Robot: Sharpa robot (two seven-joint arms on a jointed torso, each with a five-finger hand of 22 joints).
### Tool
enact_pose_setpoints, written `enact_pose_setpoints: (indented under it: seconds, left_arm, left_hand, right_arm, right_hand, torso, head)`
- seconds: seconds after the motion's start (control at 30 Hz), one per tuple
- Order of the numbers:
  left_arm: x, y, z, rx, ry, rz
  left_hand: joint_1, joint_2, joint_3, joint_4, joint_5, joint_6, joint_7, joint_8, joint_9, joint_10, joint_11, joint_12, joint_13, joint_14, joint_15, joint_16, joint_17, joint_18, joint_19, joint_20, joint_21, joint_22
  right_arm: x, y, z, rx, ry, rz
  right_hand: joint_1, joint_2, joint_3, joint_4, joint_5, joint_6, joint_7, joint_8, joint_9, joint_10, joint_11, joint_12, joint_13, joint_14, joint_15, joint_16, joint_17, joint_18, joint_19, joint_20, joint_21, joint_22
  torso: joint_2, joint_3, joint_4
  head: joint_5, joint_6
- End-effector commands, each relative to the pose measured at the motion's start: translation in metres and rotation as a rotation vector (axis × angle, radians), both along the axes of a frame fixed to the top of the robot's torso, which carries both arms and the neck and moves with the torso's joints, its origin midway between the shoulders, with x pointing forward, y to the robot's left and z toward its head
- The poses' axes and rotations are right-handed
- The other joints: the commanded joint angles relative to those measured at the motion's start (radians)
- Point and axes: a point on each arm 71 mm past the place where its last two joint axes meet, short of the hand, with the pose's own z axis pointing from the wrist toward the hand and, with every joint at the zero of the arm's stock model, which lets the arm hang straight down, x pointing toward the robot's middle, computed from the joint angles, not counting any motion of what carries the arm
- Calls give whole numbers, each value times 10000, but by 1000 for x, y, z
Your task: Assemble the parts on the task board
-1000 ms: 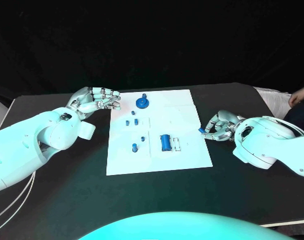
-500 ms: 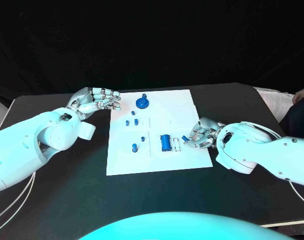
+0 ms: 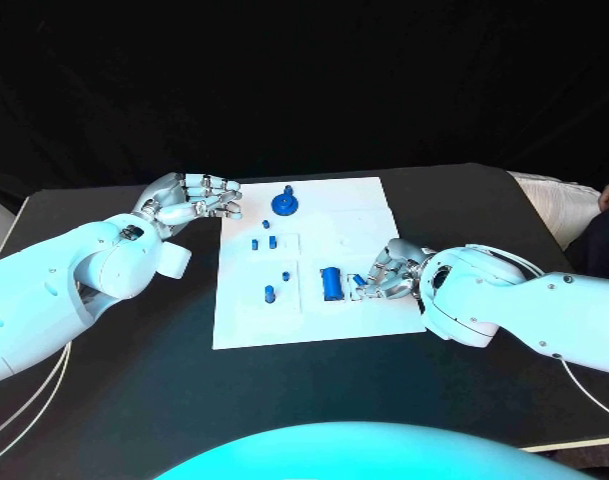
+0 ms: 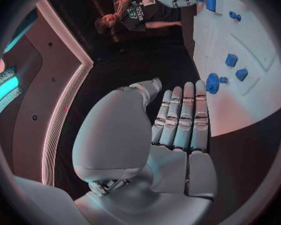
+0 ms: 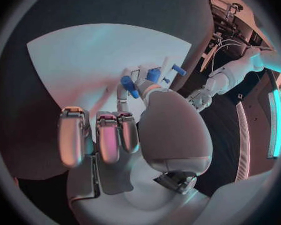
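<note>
right hand (image 3: 386, 272) hovers over the task board (image 3: 319, 320), pinching a small blue part (image 5: 129, 86) just right of the blue cylinder (image 3: 332, 284). the cylinder's long axis runs near-to-far. left hand (image 3: 189, 203) is far-left off the board, fingers curled on nothing.

Left hand (image 4: 178, 130) with fingers (image 4: 185, 112) straight and close together over the black desk (image 4: 147, 60), just beside the white task board (image 4: 253, 60), round blue part (image 4: 212, 83) by the fingertips, smaller blue parts (image 4: 232, 60) past it
</note>
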Motion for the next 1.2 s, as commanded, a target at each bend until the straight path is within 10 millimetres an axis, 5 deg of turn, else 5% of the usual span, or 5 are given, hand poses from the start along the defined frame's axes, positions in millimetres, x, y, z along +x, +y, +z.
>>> enact_pose_setpoints:
  seconds: [0.03, 1.2]
  left_arm:
    - [0, -2, 1, -110, -22, -127]
    - [0, -3, 0, -110, 42, -193]
  left_hand:
    - [12, 121, 26, 57, 19, 54, 94, -49, -9, -9, 38, -37, 13, 47, 9, -35, 11, 113, 48, -17, -42, -10]
    - [-3, 120, 22, 107, 16, 40, 99, -63, -21, -25, 43, -41, 12, 46, 14, -68, 46, 111, 68, -13, -82, -36]
  right_arm:
    - [-1, 2, -1, -65, 86, 75]
    - [5, 6, -4, -129, 49, 80]
  right_hand:
    - [-95, 12, 31, -38, 47, -11, -15, 45, 10, 848, -25, 28, 2387, 1060, -39, 62, 2634, -154, 802, -64, -15, 2051]
    - [-948, -107, -243, 11, 180, -12, 13, 82, 32, 860, 3, 46, 2403, 1060, -17, 62, 2634, -155, 808, -47, -15, 2063]
  torso:
    - [-8, 1, 3]
    - [7, -8, -10]
  head:
    - [15, -24]
    - [43, -140]
